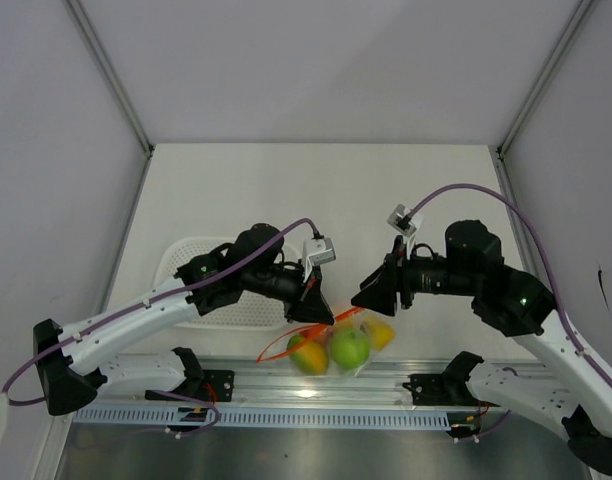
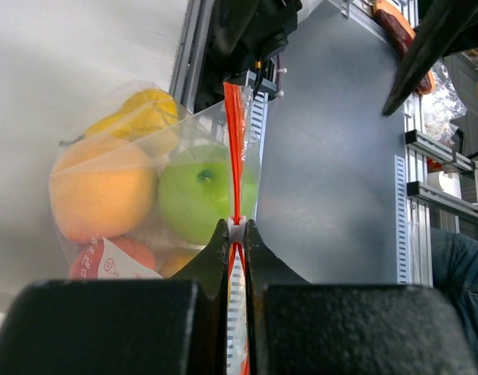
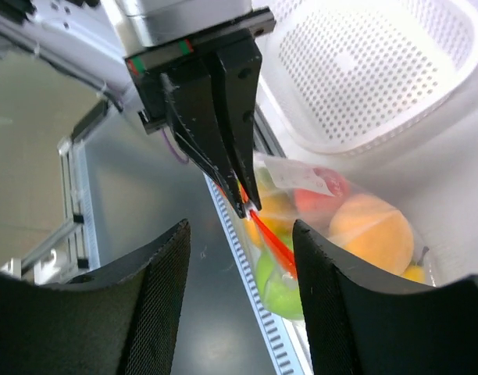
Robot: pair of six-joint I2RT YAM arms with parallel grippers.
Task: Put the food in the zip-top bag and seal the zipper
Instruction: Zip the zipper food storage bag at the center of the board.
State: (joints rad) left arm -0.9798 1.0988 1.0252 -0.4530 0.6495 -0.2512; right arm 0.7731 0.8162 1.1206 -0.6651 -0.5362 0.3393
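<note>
The clear zip-top bag [image 1: 342, 348] hangs at the table's near edge with the food inside: a green apple [image 2: 198, 192], an orange fruit [image 2: 102, 187], a yellow fruit [image 2: 142, 109] and a red fruit [image 2: 122, 251]. My left gripper [image 1: 324, 314] is shut on the red-orange zipper [image 2: 236, 141], pinching a small white slider piece at its tips. My right gripper [image 3: 240, 228] is open and empty. It faces the left gripper [image 3: 223, 133], with the zipper [image 3: 272, 239] running between its fingers untouched. The right gripper also shows in the top view [image 1: 359, 300].
The white slotted basket [image 1: 201, 270] lies behind the left arm; it also shows in the right wrist view [image 3: 379, 70]. A slotted metal rail [image 1: 316, 405] and a dark metal floor run below the table's near edge, under the bag.
</note>
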